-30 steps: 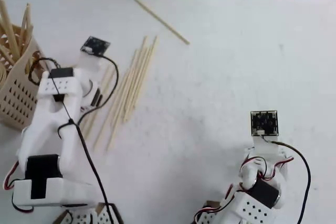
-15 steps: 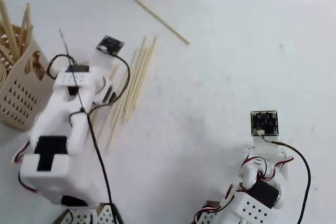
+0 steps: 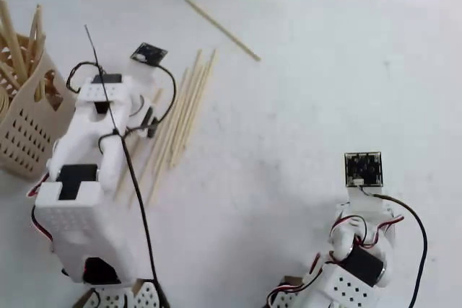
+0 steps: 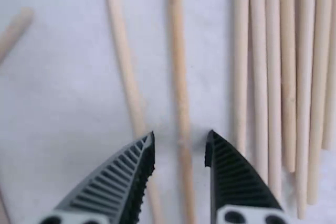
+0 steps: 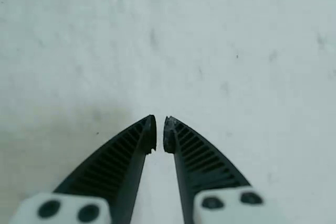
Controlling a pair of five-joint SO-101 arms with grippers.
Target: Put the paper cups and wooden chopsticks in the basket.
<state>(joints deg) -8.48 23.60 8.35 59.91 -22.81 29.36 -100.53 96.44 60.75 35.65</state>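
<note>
At overhead frame left, the left gripper (image 4: 179,145), jaws apart astride one chopstick (image 4: 177,66), should lower squarely before pinching it alone.

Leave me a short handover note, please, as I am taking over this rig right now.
Left gripper: open, low over the table, jaws either side of one loose chopstick, not yet closed.
Right gripper: shut, empty, over bare table.
Done: several chopsticks stand in the basket.
Left: the bundle of chopsticks beside the left arm, and a lone chopstick farther out.
</note>
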